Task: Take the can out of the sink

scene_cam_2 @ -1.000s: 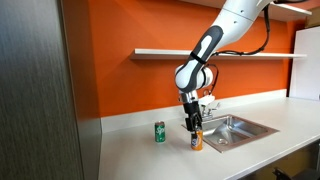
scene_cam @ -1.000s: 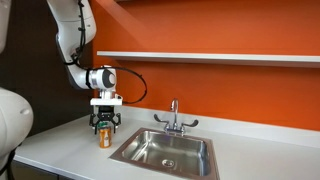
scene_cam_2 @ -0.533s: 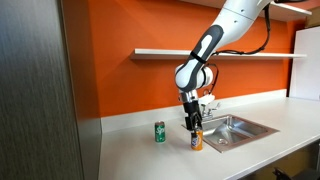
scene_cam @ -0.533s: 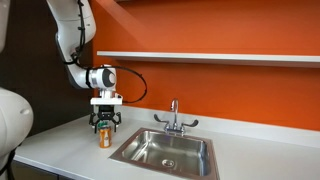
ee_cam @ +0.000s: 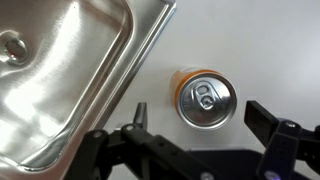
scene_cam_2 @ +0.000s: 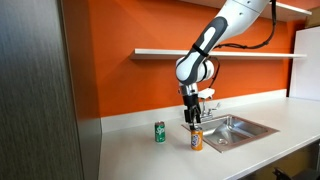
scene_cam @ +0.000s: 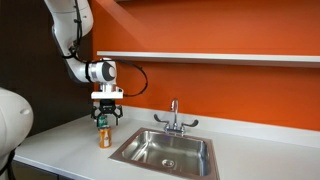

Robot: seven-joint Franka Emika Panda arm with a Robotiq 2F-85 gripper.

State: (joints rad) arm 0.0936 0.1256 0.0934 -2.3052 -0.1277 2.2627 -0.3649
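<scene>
The orange-brown can (scene_cam: 104, 137) stands upright on the white counter just beside the sink (scene_cam: 168, 152); it shows in both exterior views (scene_cam_2: 197, 141) and from above in the wrist view (ee_cam: 204, 97), with its pale metallic top and pull tab. The sink's steel basin and rim fill the left of the wrist view (ee_cam: 70, 70). My gripper (scene_cam: 106, 117) hangs directly above the can, open and empty, its fingertips clear of the can top (scene_cam_2: 195, 121). In the wrist view the two fingers (ee_cam: 205, 120) spread wide on either side of the can.
A small green can (scene_cam_2: 160, 132) stands on the counter away from the sink. The chrome two-handled faucet (scene_cam: 174, 117) stands behind the basin. An orange wall with a white shelf (scene_cam: 210, 57) runs behind. A dark cabinet side (scene_cam_2: 35, 90) borders the counter.
My gripper has risen straight up off the can, which stays standing on the counter beside the sink.
</scene>
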